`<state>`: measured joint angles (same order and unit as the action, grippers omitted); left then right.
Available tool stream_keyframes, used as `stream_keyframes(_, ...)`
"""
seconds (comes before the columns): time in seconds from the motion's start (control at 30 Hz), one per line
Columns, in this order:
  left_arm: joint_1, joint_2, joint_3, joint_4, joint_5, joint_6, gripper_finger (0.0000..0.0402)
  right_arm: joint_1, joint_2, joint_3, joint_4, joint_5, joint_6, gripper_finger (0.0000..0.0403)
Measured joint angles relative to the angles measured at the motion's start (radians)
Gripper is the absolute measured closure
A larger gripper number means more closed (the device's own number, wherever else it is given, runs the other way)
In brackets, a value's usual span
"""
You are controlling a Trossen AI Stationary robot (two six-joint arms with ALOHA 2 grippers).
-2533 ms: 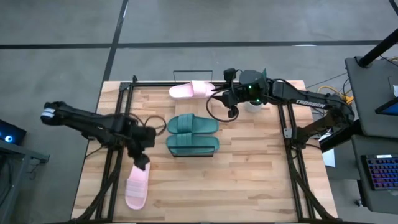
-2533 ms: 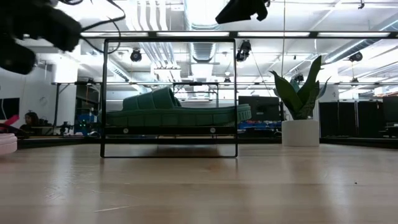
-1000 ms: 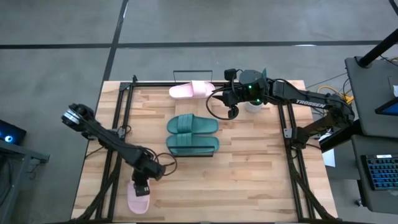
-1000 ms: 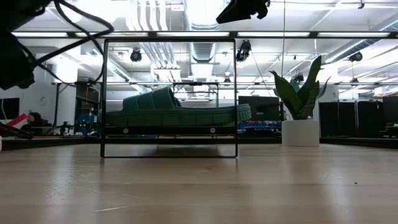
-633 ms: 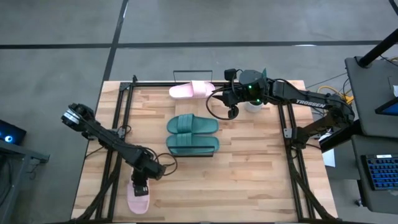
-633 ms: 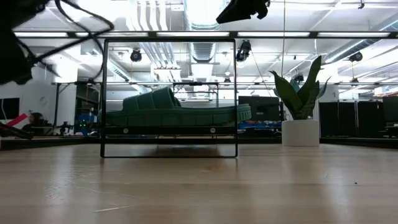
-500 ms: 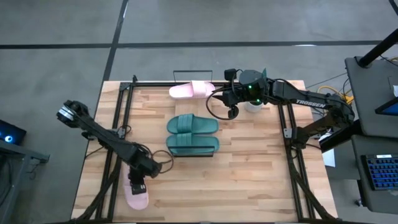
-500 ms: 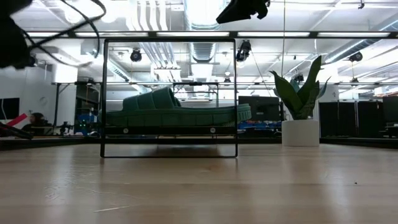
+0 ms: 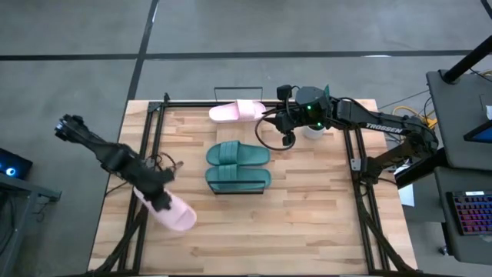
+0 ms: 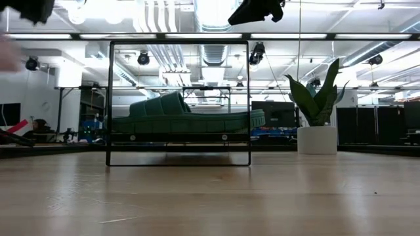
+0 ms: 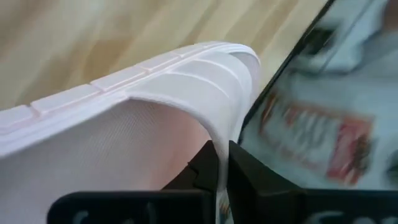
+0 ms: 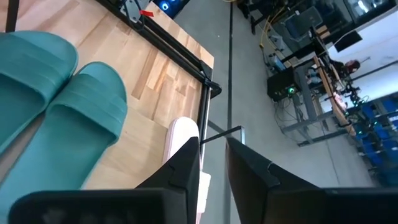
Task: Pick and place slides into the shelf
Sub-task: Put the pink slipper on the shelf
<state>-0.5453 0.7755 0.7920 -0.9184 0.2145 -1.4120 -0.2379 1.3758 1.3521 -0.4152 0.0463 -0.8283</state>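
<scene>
High view: the left gripper [image 9: 161, 201] sits over the near-left part of the tabletop [image 9: 307, 215], its fingers clamped on the edge of a pale pink slide [image 9: 174, 213] that lies tilted, toe pointing near-right. Left wrist view confirms it — both dark fingers [image 11: 205, 163] pinch the slide's thin strap edge, with the wood grain behind. Two dark teal slides [image 9: 237, 165] lie side by side on the shelf [image 9: 211, 190] at the middle of the tabletop; in the low view one teal slide [image 10: 187, 118] rests inside the black frame. A second pink slide [image 9: 237, 111] lies at the far edge. The right gripper [image 9: 287, 135] hovers just right of it, near the potted plant [image 10: 317, 111], holding nothing — its fingers [image 12: 183, 165] stand slightly apart, with the teal pair and the far pink slide beyond them.
</scene>
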Motion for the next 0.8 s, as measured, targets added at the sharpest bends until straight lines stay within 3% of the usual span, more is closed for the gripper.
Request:
stream_keyframes(0.1,0.0,-0.083,0.026,0.001,-0.11,0.002,0.0401,0.0,0.0,0.0,0.005,0.0,-0.024,0.0336)
stream_keyframes(0.27,0.0,-0.145,0.084,-0.001,-0.146,0.004,0.0401,0.002,0.0,0.0,0.032,-0.009,-0.064,0.0342)
stream_keyframes(0.43,0.001,-0.147,0.164,-0.03,-0.254,0.014,0.0401,0.018,0.0,0.0,0.071,-0.221,-0.216,0.0342)
stream_keyframes(0.5,0.001,-0.133,0.205,-0.042,-0.374,0.099,0.0401,0.045,0.0,-0.002,0.079,-0.293,-0.332,0.0342)
stream_keyframes(0.6,0.002,-0.094,0.267,-0.041,-0.509,0.294,0.0401,0.098,0.0,-0.008,0.095,-0.307,-0.493,0.0342)
stream_keyframes(0.8,0.002,-0.003,0.375,-0.042,-0.539,0.467,0.0401,0.193,0.0,-0.012,0.11,-0.302,-0.692,0.0324)
